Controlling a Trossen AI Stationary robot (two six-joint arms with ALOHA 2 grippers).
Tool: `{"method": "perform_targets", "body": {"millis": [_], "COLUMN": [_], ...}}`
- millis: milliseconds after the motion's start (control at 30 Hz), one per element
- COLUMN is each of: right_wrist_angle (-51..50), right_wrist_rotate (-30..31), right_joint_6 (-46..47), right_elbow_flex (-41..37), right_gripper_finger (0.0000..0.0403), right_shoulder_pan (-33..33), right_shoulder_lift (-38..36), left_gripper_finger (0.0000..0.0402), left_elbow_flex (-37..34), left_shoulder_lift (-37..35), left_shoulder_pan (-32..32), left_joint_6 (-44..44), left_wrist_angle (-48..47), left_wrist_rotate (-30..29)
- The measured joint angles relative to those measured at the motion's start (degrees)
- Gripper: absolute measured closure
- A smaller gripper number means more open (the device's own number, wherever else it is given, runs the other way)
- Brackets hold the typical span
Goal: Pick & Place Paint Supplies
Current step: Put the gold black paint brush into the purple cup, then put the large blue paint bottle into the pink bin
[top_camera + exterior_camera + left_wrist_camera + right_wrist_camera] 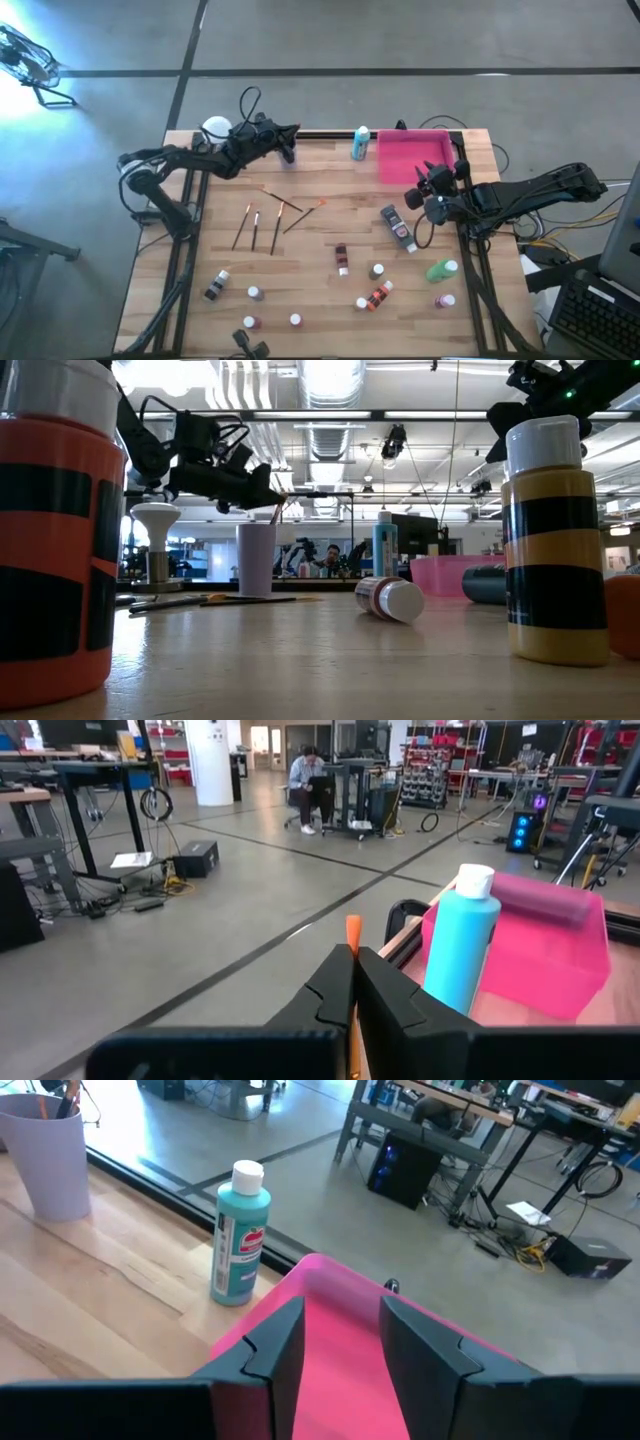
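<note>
a tray (pixel 412 158) sits at the table's (pixel 310 260) far right, one upright bottle (pixel 360 144) just left of it. brushes (pixel 262 222) lie left of centre; small bottles (pixel 376 290) scatter near and right.

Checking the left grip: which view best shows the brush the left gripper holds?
The left wrist view: the orange-tipped brush is pinched between the shut left gripper. The low view shows its end over the lilac cup. The high view hides it; the right wrist view shows the cup with brushes in it.

Left gripper (pixel 352 995) clamped shut, raised; right gripper (pixel 340 1345) parted, raised.
</note>
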Motion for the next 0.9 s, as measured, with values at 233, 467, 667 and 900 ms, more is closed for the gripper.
{"method": "perform_targets", "body": {"millis": [233,467,667,900], "right_wrist_angle": [0.00,0.00,0.00,0.06], "right_wrist_rotate": [-0.02,-0.04,-0.04,-0.22], "right_joint_6": [0.00,0.00,0.00,0.52], "right_elbow_flex": [0.02,0.02,0.02,0.02], "right_gripper_finger": [0.0289,0.0313,0.0328,0.0322], "right_shoulder_pan": [0.00,0.00,0.00,0.00], "right_shoulder_lift": [0.00,0.00,0.00,0.00], "left_gripper_finger": [0.0387,0.0362,0.0342,0.0319], "left_elbow_flex": [-0.13,-0.44,-0.44,0.11], "left_shoulder_lift": [0.07,0.05,-0.66,-7.23], "left_shoulder_pan": [0.01,0.01,0.01,0.01], "left_joint_6": [-0.11,-1.34,-1.22,-1.21], "left_wrist_angle": [-0.16,-1.66,-2.30,-2.56], "left_wrist_rotate": [0.00,0.02,0.02,0.48]}}
